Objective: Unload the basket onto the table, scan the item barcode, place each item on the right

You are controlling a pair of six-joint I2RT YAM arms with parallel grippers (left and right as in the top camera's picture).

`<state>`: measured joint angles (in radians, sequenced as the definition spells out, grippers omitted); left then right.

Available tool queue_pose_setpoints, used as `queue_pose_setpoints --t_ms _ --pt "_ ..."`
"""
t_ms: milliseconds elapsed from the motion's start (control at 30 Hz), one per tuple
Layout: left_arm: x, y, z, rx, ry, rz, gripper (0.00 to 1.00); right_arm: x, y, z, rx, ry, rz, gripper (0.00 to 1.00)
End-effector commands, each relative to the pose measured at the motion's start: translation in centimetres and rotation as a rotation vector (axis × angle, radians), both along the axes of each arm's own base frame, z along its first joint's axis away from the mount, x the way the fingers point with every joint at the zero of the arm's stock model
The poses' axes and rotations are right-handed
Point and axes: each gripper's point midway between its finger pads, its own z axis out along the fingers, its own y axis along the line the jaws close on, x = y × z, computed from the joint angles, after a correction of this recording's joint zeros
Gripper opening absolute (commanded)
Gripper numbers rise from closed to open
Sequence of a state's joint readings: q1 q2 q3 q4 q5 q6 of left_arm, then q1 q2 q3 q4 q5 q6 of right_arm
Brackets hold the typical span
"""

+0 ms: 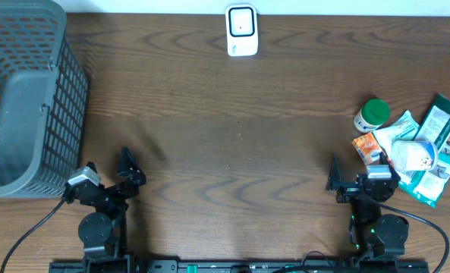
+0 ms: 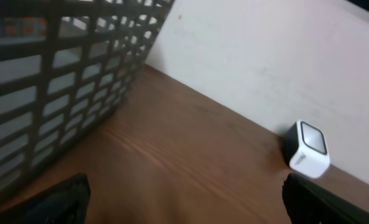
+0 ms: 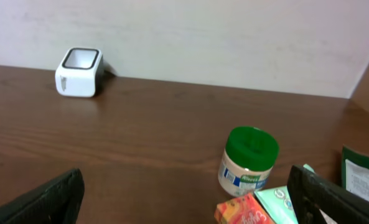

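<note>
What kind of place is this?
Probably a pretend checkout on a brown wooden table: a small white box scanner, a grey plastic mesh basket, and a green-lidded white jar beside grocery packets.

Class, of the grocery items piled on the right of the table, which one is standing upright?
The green-lidded jar, at the pile's far edge. Only it stands on its base; the orange packet and green-and-white pouch lie flat.

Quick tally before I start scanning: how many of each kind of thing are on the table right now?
Grey basket: 1
White scanner: 1
Green-lidded jar: 1
Orange carton: 1
White tub: 1
Flat packets: 2 showing, overlapping; more may be hidden
Total: 7
</note>
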<state>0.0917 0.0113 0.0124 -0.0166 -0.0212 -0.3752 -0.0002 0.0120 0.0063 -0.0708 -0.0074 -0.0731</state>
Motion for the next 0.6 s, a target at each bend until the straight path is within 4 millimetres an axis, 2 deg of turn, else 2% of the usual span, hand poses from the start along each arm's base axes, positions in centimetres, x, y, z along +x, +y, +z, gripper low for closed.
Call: queue_pose_setpoints --t_ms 0,233,567 --pt "0.0 -0.9 -1.5 0.109 0.067 -0.071 0.98 0.0 0.3 0.0 -0.010 0.000 0.014 0.99" --pt "0.1 -2.7 -1.2 0.342 0.071 -0.203 0.98 0.0 0.3 0.0 -0.010 0.000 0.014 0.99" --pt "0.1 -2.7 -1.2 0.352 0.072 -0.204 0.98 0.0 0.3 0.0 -0.010 0.000 0.014 0.99"
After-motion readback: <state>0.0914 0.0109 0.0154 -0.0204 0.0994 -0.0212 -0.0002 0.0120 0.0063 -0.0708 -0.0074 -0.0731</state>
